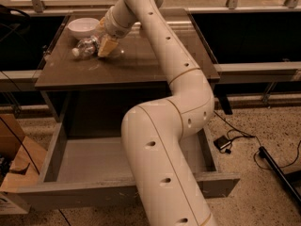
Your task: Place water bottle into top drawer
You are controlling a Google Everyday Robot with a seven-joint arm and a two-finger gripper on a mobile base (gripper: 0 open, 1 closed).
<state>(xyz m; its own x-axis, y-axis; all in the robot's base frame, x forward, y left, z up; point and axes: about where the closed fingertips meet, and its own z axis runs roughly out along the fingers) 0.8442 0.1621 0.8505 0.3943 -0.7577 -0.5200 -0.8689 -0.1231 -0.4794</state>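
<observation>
Tool (107, 47): pointing down at the rear left of the desk (141, 69), just beside the water bottle (86, 46); it is apart, not clamped. Water bottle: lying on its side on the desk, white cap leftward, just in front of a white bowl (83, 27). Top drawer (94, 159): pulled open below the desk, grey inside.

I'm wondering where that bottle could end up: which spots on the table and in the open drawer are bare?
In the top drawer, the grey floor left of the arm is bare. On the table, the right half and front strip are bare too. The back-left corner is crowded: white bowl, water bottle and the tool beside it.
</observation>
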